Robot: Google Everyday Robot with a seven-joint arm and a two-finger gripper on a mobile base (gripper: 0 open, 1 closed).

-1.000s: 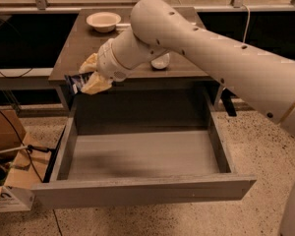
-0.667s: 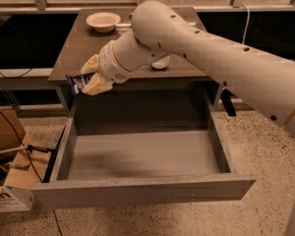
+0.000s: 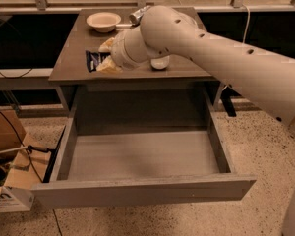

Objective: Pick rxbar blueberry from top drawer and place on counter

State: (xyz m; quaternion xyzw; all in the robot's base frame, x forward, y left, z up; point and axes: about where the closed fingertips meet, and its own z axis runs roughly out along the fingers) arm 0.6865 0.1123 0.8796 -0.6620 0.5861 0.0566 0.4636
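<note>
Placing step: the gripper [image 3: 107,57] holds the rxbar blueberry [image 3: 93,60] at the counter [image 3: 71,58].
The jaws are clamped on the bar's right end, low over the counter's front-left part; I cannot tell whether the wrapper touches the surface. The top drawer [image 3: 137,193] stands open below. The next move, as I judge it, is to settle the bar flat, let go and lift away — the front edge is near, and the bowl [image 3: 103,21] sits well apart behind.

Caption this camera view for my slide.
Gripper holds the rxbar blueberry over the counter, behind the open top drawer.
</note>
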